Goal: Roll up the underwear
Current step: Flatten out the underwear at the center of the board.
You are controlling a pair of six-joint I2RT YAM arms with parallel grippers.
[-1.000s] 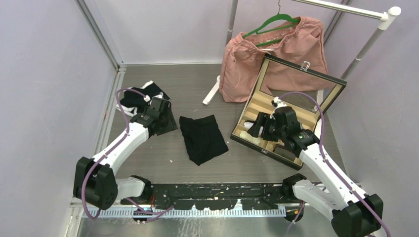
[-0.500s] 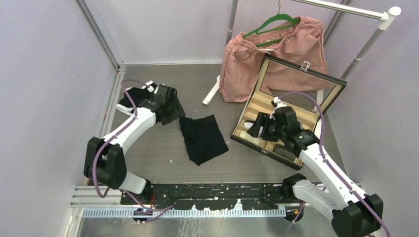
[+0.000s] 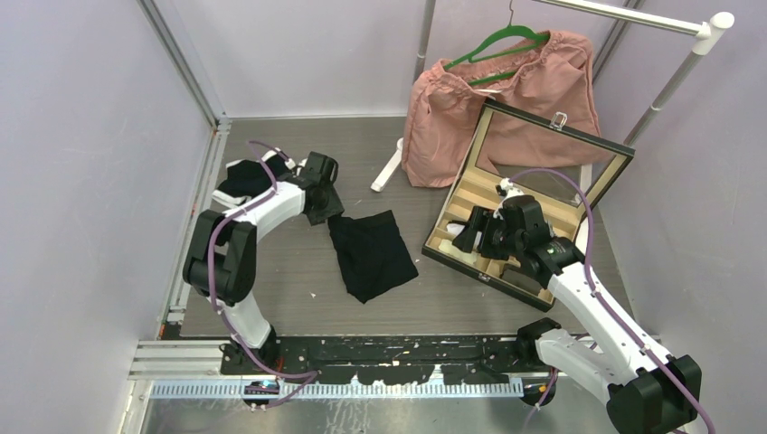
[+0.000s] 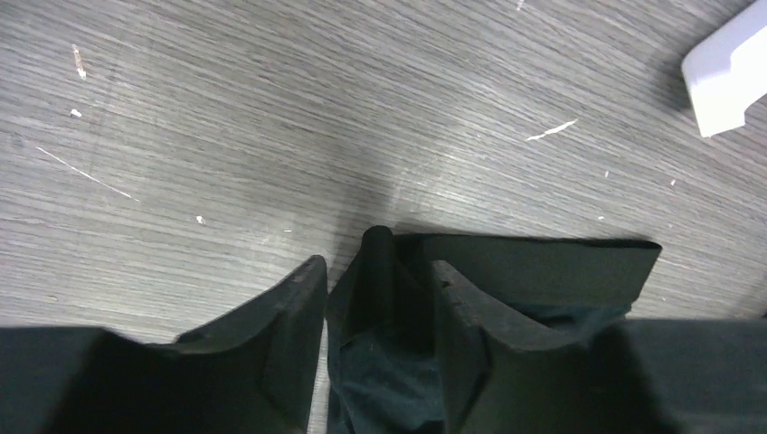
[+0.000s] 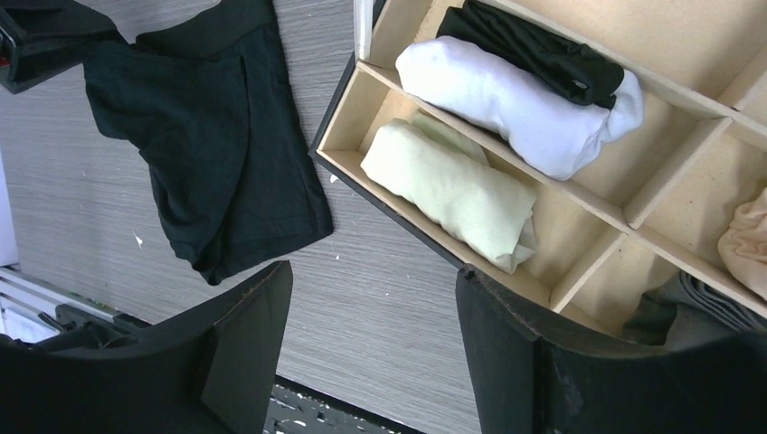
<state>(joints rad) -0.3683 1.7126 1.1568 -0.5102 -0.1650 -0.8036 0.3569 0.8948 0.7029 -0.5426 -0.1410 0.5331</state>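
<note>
Only up close: black underwear (image 4: 384, 353) between left fingers (image 4: 285, 312).

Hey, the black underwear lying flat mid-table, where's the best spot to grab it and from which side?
Probably the waistband, the straight far edge of the black underwear. Come down from above on its far side: the cloth lies flat, so a top-down pinch on that band should bite best.
</note>
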